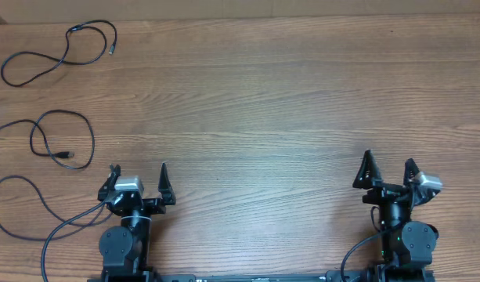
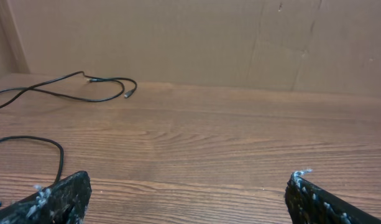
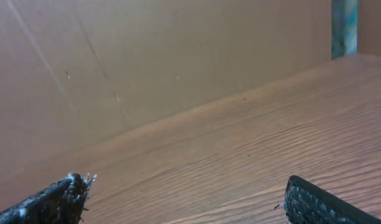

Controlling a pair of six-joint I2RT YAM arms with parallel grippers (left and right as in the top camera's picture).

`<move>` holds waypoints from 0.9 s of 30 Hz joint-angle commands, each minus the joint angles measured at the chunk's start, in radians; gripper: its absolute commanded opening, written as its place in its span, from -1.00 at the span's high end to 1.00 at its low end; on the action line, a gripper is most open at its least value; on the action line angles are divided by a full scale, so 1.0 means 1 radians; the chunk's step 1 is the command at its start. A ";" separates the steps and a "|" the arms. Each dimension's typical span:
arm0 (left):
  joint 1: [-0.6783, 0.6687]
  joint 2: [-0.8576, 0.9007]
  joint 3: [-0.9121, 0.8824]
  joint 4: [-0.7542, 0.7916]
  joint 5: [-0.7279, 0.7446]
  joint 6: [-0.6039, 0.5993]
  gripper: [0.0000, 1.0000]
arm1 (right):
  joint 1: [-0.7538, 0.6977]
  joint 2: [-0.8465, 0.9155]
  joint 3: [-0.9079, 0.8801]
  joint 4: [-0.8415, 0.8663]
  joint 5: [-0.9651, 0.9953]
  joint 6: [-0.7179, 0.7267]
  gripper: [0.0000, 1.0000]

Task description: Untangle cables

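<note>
- Table [image 1: 286, 94] of wood-grain board filled your overhead view, its grain running left to right. A plain brown wall [image 2: 178, 37] rose behind it.
- Your left gripper [image 1: 138, 167] sat at the near edge, jaws spread wide with nothing between them.
- Your right gripper [image 1: 389, 158] was equally wide apart and bare, well apart from every cord.
- The far cable [image 1: 64, 55] lay in the far left corner, its long axis left to right and its plugs toward the right end.
- The middle cable [image 1: 92, 141] looped nearer your left gripper, apart from the far one, with one plug inside the loop.
- A third cord [image 1: 16, 178] curved along the left edge, and you could not tell where it ended.
</note>
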 commanded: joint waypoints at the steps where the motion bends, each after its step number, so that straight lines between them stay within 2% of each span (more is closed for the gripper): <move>1: -0.006 -0.010 -0.006 0.003 0.012 0.016 -0.98 | 0.013 -0.010 -0.011 -0.003 -0.083 -0.184 -1.00; 4: -0.006 -0.010 -0.006 0.003 0.012 0.016 -0.99 | 0.017 -0.010 -0.011 -0.004 -0.066 -0.243 -1.00; 27: -0.006 -0.010 -0.006 0.003 0.012 0.016 -0.99 | 0.017 -0.010 -0.011 -0.005 -0.060 -0.255 -1.00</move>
